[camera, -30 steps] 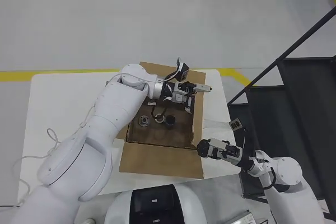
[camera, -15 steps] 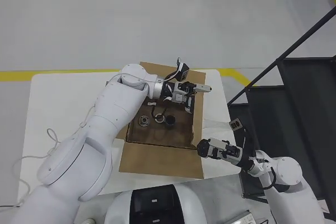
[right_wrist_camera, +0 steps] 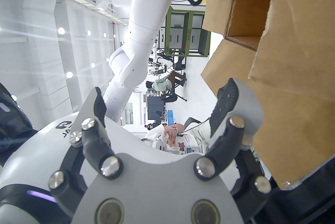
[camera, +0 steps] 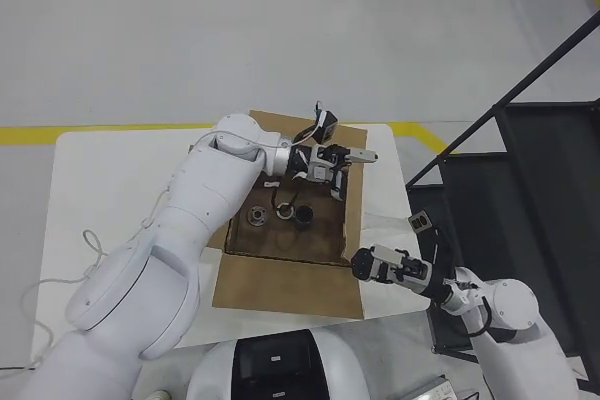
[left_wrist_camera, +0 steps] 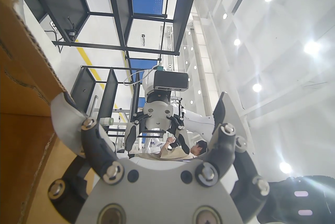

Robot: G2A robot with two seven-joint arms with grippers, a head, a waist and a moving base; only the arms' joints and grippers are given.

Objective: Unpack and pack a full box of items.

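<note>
Brown cardboard box (camera: pixel 280 285) sits open on the white bench (camera: pixel 110 200), flaps splayed, dark round items (camera: pixel 302 214) down on its floor. Left tool (camera: pixel 365 157) spread wide at the far right rim; right tool (camera: pixel 359 265) spread too, beside the near right corner.

Brown cardboard box (camera: pixel 280 290), white table (camera: pixel 110 200), seemingly dark items (camera: pixel 303 214).

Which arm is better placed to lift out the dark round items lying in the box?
Probably left: the left gripper, open, hangs over the box rim near the dark round items; the right gripper sits outside its near corner.
</note>
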